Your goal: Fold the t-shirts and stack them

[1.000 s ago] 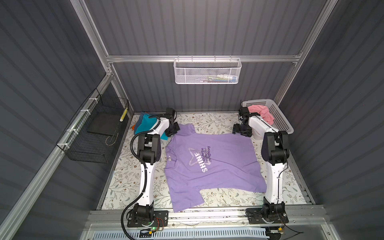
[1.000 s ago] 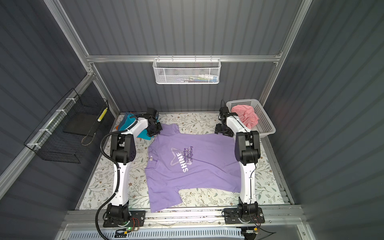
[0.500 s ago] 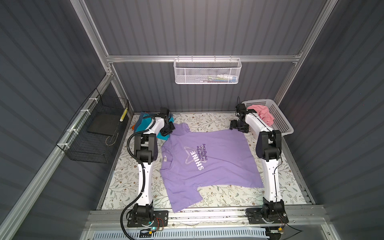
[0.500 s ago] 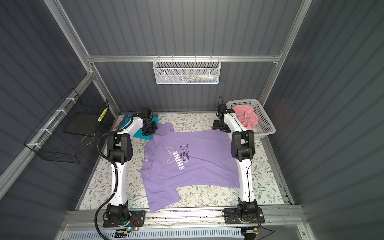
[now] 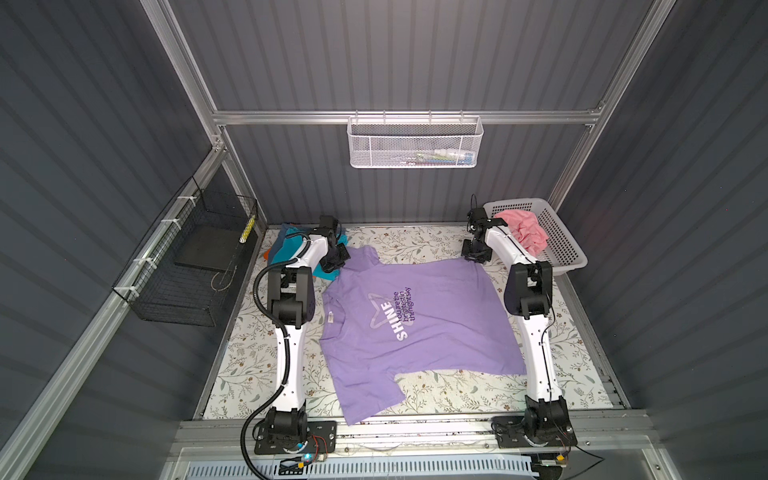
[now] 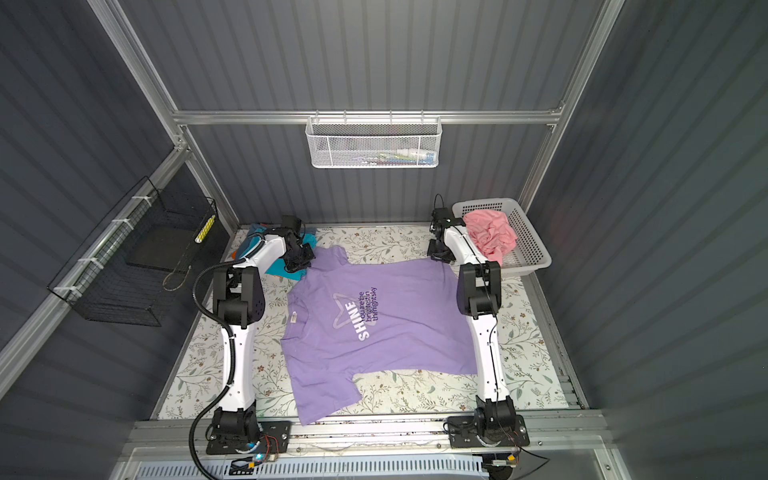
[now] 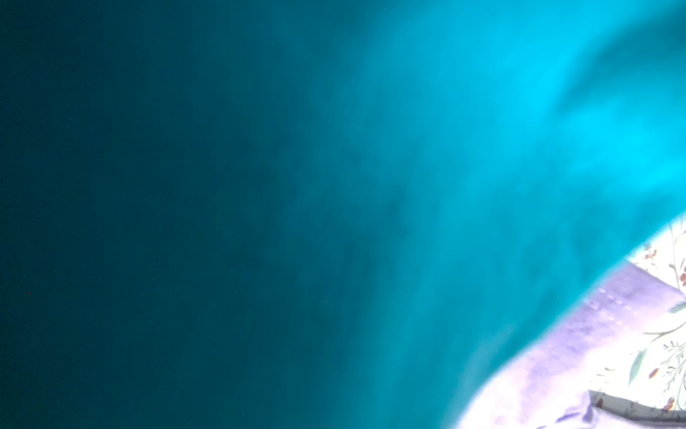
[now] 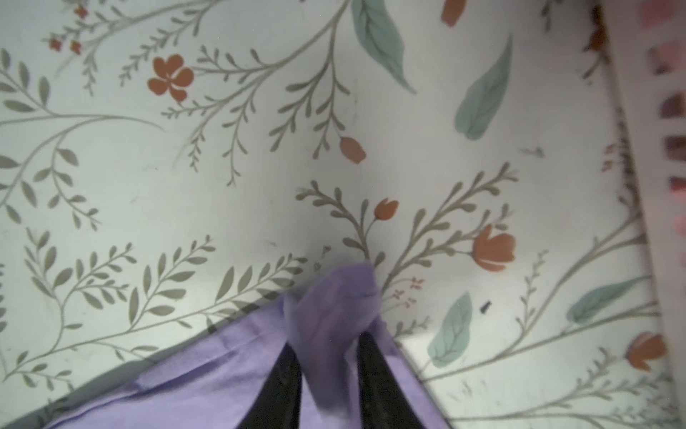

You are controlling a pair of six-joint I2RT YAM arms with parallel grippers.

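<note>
The lavender t-shirt (image 5: 415,316) with its white "SHINE" print lies spread flat on the floral table in both top views. My right gripper (image 8: 328,341) is shut on its far right hem corner, with cloth bunched between the black fingers (image 8: 287,375). My left gripper (image 5: 338,259) sits shut at the far sleeve, over the edge of a teal t-shirt (image 5: 286,249). Teal cloth (image 7: 482,148) fills the left wrist view and hides the jaws, with the lavender sleeve hem (image 7: 594,323) beside it. A pink t-shirt (image 5: 523,228) lies crumpled in the white basket (image 5: 569,257).
The teal shirt tops a small pile at the far left, with an orange edge (image 5: 267,254) showing. A white wire basket (image 5: 415,143) hangs on the back wall. A black wire basket (image 5: 187,266) hangs on the left wall. The white basket stands close to my right gripper.
Both arms reached farther back. The lavender shirt slid left and toward the back wall with the left gripper. The right gripper, open before, has shut on the shirt's far right corner.
</note>
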